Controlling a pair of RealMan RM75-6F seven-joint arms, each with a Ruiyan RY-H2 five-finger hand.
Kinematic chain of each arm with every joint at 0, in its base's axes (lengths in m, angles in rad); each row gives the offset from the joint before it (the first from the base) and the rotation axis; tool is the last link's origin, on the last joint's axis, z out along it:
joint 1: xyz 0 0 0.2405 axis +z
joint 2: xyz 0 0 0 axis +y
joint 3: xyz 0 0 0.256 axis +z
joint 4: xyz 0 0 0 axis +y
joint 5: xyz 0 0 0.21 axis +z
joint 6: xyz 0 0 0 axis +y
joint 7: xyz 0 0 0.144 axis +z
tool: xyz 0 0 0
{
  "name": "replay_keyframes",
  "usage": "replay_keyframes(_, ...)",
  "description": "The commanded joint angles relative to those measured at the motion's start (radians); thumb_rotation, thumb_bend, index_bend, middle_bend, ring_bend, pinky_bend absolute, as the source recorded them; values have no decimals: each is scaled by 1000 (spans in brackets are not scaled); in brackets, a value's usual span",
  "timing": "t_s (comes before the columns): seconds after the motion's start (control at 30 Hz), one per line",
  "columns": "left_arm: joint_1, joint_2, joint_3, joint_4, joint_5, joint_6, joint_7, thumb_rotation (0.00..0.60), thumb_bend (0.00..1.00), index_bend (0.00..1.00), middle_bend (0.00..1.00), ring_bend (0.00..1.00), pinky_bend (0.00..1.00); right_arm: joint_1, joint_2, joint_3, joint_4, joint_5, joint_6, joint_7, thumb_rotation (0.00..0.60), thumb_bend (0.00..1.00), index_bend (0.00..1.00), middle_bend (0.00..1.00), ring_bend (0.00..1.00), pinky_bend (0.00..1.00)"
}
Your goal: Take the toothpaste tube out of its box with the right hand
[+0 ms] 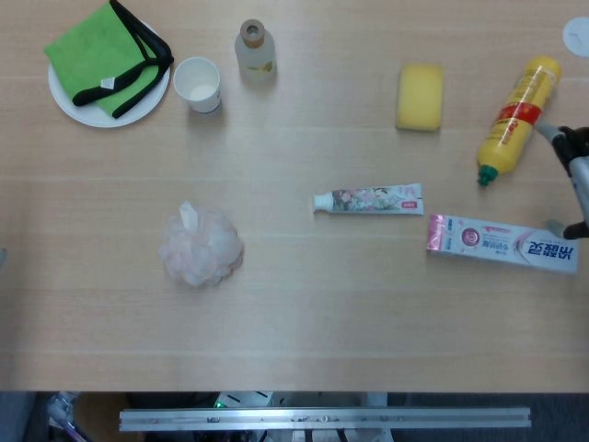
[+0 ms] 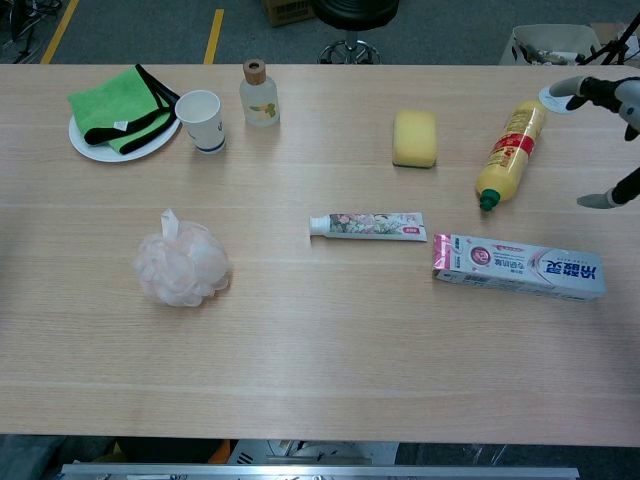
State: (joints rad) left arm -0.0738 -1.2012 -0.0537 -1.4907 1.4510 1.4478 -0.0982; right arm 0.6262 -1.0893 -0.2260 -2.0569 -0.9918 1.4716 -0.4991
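Observation:
The toothpaste tube lies flat near the table's middle, cap pointing left, out of its box. The pink and white box lies on the table just right of the tube and slightly nearer me. My right hand shows only partly at the right edge, above the box's far end, fingers spread and holding nothing. Of my left hand only a fingertip shows, at the head view's left edge.
A yellow bottle lies tilted beside the right hand. A yellow sponge is further back. A pink bath puff, a paper cup, a small bottle and a plate with a green cloth are on the left.

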Motion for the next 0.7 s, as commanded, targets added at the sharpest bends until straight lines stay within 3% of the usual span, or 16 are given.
replay_keyframes(0.03, -7, -3, -7, -15, 9, 8, 1, 600, 164, 144, 74, 92, 157, -120, -17, -3, 55, -127, 118, 84, 600, 0, 185, 255, 167, 384)
replay_keyframes(0.4, -33, -32, -18, -43, 21, 3, 31, 600, 164, 144, 79, 92, 159, -382, -80, -6, 199, -378, 358, 184, 600, 5, 292, 320, 218, 384)
replay_keyframes(0.7, -37, -44, -15, -48, 15, 0, 50, 600, 164, 144, 80, 92, 159, -486, -106, 40, 242, -389, 355, 240, 600, 5, 305, 329, 222, 384)
